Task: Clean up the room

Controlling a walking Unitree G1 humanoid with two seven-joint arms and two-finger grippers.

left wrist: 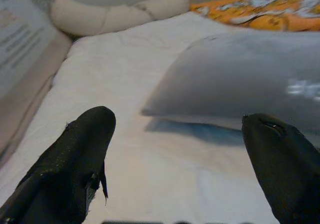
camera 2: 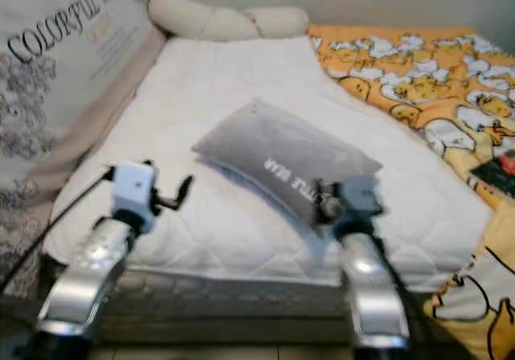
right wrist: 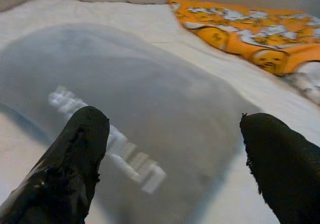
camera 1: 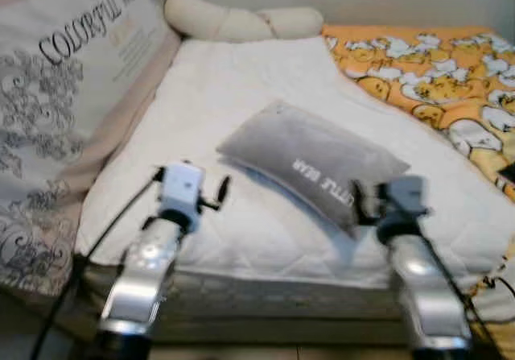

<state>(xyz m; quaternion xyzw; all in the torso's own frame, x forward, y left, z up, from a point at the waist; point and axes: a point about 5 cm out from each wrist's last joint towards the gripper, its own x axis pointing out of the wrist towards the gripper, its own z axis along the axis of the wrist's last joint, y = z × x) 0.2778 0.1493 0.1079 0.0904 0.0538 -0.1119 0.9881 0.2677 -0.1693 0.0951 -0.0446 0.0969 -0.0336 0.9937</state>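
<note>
A grey pillow (camera 1: 310, 159) with white lettering lies slantwise on the white mattress (camera 1: 241, 78). My left gripper (left wrist: 177, 129) hovers open over bare mattress, just left of the pillow's near left edge (left wrist: 235, 78); from the head its finger (camera 1: 222, 189) points toward the pillow. My right gripper (right wrist: 172, 129) is open too, its two black fingers (right wrist: 75, 159) spread wide over the pillow's near end with the lettering (right wrist: 115, 144) between them. Seen from the head, the right gripper (camera 1: 364, 199) sits at the pillow's near right corner. I cannot tell whether it touches the pillow.
A large printed cushion (camera 1: 56, 94) leans along the bed's left side. A cream bolster (camera 1: 233, 22) lies at the far end. An orange duck-print blanket (camera 1: 434, 70) covers the right side, with a dark object (camera 2: 499, 175) on it. The bed's front edge (camera 1: 265, 295) is just below my arms.
</note>
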